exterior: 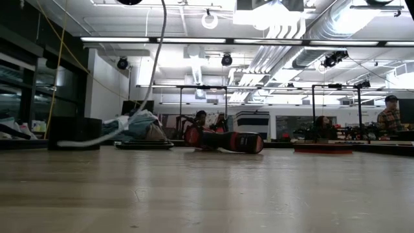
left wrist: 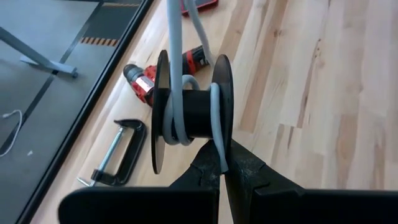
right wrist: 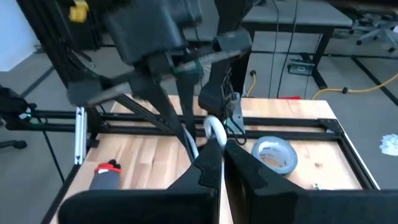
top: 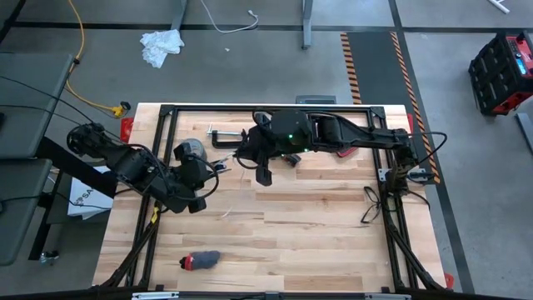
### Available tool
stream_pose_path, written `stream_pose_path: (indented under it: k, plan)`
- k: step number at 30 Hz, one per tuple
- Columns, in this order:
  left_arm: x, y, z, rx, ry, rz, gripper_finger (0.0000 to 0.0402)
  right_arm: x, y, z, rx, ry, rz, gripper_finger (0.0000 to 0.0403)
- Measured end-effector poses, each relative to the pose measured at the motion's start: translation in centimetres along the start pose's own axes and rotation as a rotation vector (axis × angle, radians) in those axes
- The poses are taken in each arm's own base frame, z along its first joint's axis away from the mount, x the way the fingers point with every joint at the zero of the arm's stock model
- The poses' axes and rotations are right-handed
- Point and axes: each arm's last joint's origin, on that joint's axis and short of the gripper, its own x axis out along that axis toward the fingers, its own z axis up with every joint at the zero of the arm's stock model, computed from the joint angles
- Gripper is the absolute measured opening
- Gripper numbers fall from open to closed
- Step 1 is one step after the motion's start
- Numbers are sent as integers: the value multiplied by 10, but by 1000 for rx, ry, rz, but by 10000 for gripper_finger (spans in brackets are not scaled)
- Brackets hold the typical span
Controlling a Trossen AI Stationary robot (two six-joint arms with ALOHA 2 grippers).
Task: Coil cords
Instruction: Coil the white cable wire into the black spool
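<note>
- Over the back-left part of the table (top: 275, 225), both arms are meeting up, and the white cable (left wrist: 214, 118) is hanging between them, off the wood.
- Left claw (left wrist: 222, 163) is pinched tight on the rim of a black spool (left wrist: 193, 112) that's already carrying a few grey-white wraps.
- Right claw (right wrist: 219, 148) is clamped down on a loop of the same cable, facing the left arm, with the tape roll (right wrist: 275, 153) sitting on the table just beyond it.
- Doing this step well, I'm guessing, means keeping light tension so each new wrap is landing snug between the two flanges instead of slipping over a rim. One claw should be feeding while the other is guiding, not both yanking.
- Watch the slack: the strand running up and out of the left wrist view could be snagging on the arm.
- Pose-wise, the left arm is reaching in from the left edge, angled toward the middle. The right arm is stretching across from the right side, wrist bent down.
- Red-and-black drill (left wrist: 163, 72) and a C-clamp (left wrist: 115, 155) are lying near the back edge, clear of the cable.
- Can't spot the cable's disc end anywhere.
</note>
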Motion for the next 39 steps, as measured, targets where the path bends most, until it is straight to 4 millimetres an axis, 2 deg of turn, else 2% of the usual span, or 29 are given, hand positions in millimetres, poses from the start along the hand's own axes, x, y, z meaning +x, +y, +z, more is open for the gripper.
stream_pose_path:
  k: [11,23,27,32,39]
  plan:
    - [3,0,-3,-18,2,29,0,-18,2,12,13,-67,1,2]
    - [1,3,-3,-14,-4,30,0,-16,4,10,24,-54,7,1]
    - [-3,8,-4,-18,-13,16,0,-16,5,5,39,6,23,2]
    - [-13,18,-4,-54,-46,-8,0,-5,8,-15,-15,168,65,46]
    - [-19,24,-4,-76,-75,-13,0,30,16,-27,-54,167,-41,140]
